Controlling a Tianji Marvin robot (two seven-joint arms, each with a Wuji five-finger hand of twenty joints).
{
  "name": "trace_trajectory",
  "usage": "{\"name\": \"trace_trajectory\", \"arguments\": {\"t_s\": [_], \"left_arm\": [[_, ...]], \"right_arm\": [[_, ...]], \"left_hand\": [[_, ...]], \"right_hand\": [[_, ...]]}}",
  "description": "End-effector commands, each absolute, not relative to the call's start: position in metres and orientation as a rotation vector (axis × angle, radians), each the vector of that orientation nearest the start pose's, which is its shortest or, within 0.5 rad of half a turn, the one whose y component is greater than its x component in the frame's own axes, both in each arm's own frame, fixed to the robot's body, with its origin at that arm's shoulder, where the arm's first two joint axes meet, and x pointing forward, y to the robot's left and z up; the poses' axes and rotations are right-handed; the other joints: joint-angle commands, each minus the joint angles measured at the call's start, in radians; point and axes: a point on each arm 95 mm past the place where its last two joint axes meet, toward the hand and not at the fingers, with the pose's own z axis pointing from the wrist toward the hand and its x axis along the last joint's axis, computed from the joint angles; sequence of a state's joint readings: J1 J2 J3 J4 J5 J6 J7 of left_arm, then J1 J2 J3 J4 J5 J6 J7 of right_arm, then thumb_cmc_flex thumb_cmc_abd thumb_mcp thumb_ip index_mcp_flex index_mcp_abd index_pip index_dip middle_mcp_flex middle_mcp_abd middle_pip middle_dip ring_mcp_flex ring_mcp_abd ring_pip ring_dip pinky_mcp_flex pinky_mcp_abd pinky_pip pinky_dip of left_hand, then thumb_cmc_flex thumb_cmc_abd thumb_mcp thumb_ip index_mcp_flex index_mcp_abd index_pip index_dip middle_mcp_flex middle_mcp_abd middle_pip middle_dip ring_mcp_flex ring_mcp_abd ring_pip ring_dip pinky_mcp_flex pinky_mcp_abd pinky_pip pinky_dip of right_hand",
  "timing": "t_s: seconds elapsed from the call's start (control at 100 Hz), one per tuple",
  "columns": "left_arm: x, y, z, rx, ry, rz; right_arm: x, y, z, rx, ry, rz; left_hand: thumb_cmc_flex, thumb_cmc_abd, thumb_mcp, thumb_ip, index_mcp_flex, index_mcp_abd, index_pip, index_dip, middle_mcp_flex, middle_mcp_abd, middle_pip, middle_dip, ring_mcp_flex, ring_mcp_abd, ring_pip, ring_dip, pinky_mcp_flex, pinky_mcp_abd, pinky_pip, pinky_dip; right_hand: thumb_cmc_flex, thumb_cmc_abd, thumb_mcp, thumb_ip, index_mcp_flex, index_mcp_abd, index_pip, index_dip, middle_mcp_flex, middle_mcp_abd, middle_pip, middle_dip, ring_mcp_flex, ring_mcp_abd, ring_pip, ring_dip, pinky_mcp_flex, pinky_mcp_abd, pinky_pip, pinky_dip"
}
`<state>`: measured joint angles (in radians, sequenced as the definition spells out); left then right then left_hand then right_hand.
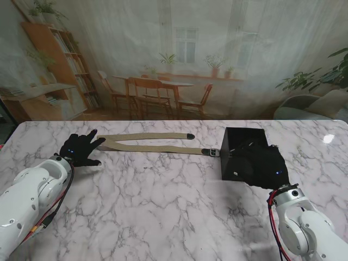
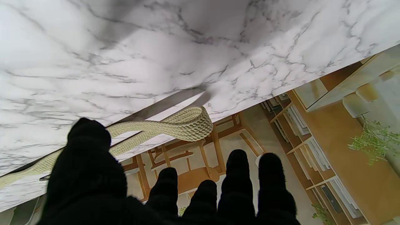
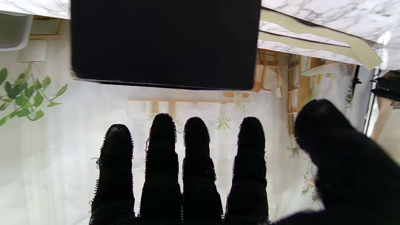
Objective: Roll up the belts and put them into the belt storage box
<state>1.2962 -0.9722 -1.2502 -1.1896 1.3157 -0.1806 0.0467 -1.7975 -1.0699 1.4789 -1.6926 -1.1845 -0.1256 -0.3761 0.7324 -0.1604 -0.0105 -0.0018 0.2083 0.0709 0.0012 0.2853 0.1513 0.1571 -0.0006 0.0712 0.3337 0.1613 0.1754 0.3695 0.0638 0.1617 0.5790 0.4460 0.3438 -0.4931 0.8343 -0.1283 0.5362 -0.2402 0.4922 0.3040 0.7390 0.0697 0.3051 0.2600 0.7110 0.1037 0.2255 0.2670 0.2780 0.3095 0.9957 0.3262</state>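
Black-gloved, your left hand (image 1: 80,148) hovers splayed and empty beside the woven belt's (image 1: 147,144) folded end; your right hand (image 1: 265,166) hovers, fingers spread, by the black storage box (image 1: 239,148).

The stand camera looks down over the whole bench (image 1: 163,206), while each wrist camera looks close along its fingers, both sharing the belt (image 2: 187,125).

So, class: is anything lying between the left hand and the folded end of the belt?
Nothing visible. The left hand sits right at the belt's folded end, fingers spread and holding nothing. Only bare marble table surrounds them. The black storage box stands at the belt's other end, by the right hand.
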Motion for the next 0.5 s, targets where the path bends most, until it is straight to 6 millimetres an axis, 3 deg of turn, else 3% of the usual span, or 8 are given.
{"name": "trace_trajectory", "arguments": {"t_s": [0.0,0.17,0.33,0.49], "left_arm": [[0.484,0.142,-0.326,-0.926,1.685,-0.994],[0.5,0.144,-0.323,-0.926,1.677,-0.991],[0.515,0.144,-0.321,-0.936,1.685,-0.983],[0.528,0.145,-0.323,-0.939,1.716,-0.955]], "right_arm": [[0.351,-0.08,-0.305,0.892,1.256,1.444],[0.346,-0.086,-0.305,0.89,1.232,1.434],[0.342,-0.091,-0.305,0.884,1.213,1.421],[0.34,-0.095,-0.304,0.872,1.198,1.413]], "left_hand": [[-0.028,-0.029,-0.008,-0.01,-0.063,0.024,-0.026,-0.026,-0.071,0.028,-0.034,-0.034,-0.031,-0.004,-0.019,-0.011,-0.015,-0.013,-0.031,-0.015],[-0.006,-0.04,-0.001,-0.008,-0.064,0.021,-0.011,-0.035,-0.047,0.002,-0.002,-0.001,-0.021,-0.023,-0.01,-0.009,-0.014,-0.005,-0.019,-0.007],[0.044,-0.045,0.006,-0.005,-0.026,0.024,0.029,0.0,-0.025,-0.033,0.026,0.034,0.008,-0.07,-0.009,-0.01,0.001,-0.001,0.007,0.011],[0.074,-0.051,0.009,-0.003,-0.061,0.019,0.008,0.001,-0.019,-0.062,0.035,0.036,0.021,-0.088,-0.011,-0.012,0.013,-0.01,0.041,0.029]], "right_hand": [[0.016,-0.018,0.019,0.021,0.011,0.03,-0.006,0.017,-0.003,0.01,-0.014,0.012,-0.003,0.018,-0.034,0.016,-0.017,0.028,-0.018,0.013],[0.013,-0.015,0.018,0.021,0.013,0.03,-0.005,0.019,-0.005,0.011,-0.011,0.014,-0.004,0.02,-0.033,0.017,-0.019,0.032,-0.02,0.017],[0.017,-0.013,0.017,0.021,0.017,0.03,-0.005,0.02,-0.003,0.01,-0.011,0.014,-0.004,0.02,-0.032,0.018,-0.018,0.032,-0.021,0.021],[0.023,-0.013,0.021,0.021,0.028,0.032,-0.001,0.023,0.0,0.01,-0.01,0.015,-0.004,0.02,-0.033,0.018,-0.017,0.032,-0.022,0.024]]}}
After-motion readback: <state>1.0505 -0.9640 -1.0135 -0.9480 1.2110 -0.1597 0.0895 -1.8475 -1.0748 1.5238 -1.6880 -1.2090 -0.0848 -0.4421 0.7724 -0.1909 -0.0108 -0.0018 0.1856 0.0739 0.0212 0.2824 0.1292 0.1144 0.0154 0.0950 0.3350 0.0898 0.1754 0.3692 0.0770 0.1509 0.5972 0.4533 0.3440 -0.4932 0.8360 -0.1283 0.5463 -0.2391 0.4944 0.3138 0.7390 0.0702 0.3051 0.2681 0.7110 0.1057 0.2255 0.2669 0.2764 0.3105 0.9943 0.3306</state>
